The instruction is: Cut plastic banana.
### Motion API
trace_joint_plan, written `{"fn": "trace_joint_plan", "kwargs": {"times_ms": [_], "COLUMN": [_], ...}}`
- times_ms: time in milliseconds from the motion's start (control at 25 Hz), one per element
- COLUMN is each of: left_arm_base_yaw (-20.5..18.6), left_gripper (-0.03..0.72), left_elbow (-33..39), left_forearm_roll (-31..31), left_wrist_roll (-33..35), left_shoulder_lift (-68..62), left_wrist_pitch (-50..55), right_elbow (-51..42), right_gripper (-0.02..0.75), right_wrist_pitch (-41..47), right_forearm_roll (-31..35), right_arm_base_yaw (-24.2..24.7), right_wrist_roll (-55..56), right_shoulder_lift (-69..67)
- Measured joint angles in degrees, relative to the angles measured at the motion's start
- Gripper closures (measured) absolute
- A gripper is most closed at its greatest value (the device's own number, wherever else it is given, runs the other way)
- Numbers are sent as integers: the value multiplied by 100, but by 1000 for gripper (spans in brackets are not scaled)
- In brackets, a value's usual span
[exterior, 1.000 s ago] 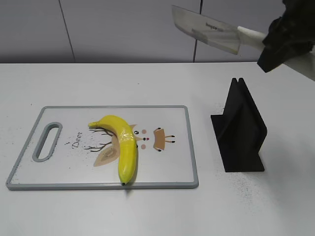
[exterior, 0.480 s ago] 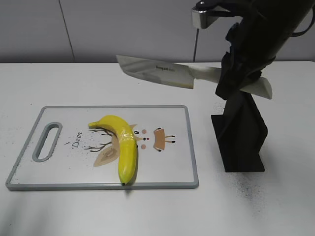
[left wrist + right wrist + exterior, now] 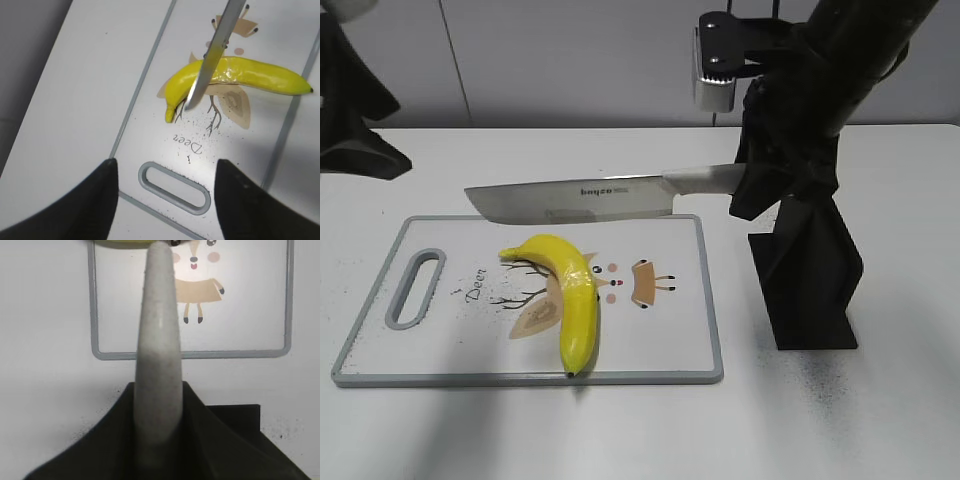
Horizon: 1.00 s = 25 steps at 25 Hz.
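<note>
A yellow plastic banana [image 3: 570, 295] lies on a white cutting board [image 3: 660, 340] with a grey rim and a deer picture. It also shows in the left wrist view [image 3: 250, 75]. My right gripper [image 3: 760, 185] is shut on a knife [image 3: 580, 195] by its pale handle [image 3: 157, 365]. The blade hangs level above the board's far edge, edge down, above and behind the banana. My left gripper [image 3: 165, 187] is open and empty, high above the board's handle slot [image 3: 172, 185]. In the exterior view it sits at the top left [image 3: 350, 120].
A black knife stand [image 3: 810, 270] stands on the white table to the right of the board, just under my right arm. The board's handle slot [image 3: 415, 290] is at its left end. A grey wall runs behind the table.
My right gripper has swung the knife down and to the left, from high at the right to level over the board's far edge. My left arm has come into view at the top left.
</note>
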<state>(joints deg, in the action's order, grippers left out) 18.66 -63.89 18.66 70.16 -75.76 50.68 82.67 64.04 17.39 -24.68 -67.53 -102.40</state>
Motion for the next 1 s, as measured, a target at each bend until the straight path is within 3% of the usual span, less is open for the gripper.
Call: {"fn": "trace_joint_plan", "kwargs": {"times_ms": [280, 480, 600, 760, 840, 920, 1000], "left_arm_base_yaw": [109, 116, 116, 116, 116, 116, 116], "left_gripper": [116, 121, 165, 296, 407, 570, 648], "left_elbow": [-360, -402, -404, -404, -404, -404, -404], "left_forearm_roll": [487, 559, 565, 679, 719, 731, 744], "left_wrist_roll": [1090, 1294, 1318, 1373, 1440, 1464, 1476], "left_shoulder_lift": [-1088, -1415, -1513, -1618, -1653, -1700, -1753], "left_wrist_pitch": [241, -65, -80, -98, -108, -150, -191], "right_elbow": [388, 464, 464, 471, 471, 471, 478], "right_gripper": [577, 577, 577, 577, 577, 577, 577], "right_wrist_pitch": [-35, -35, -148, -373, -403, -470, -526], "right_forearm_roll": [231, 378, 500, 568, 580, 595, 619], "right_arm_base_yaw": [0, 0, 0, 0, 0, 0, 0], "right_wrist_roll": [-695, -969, -1078, -1141, -1156, -1155, -1155], "right_shoulder_lift": [-279, -498, -593, -601, -601, -612, -652]}}
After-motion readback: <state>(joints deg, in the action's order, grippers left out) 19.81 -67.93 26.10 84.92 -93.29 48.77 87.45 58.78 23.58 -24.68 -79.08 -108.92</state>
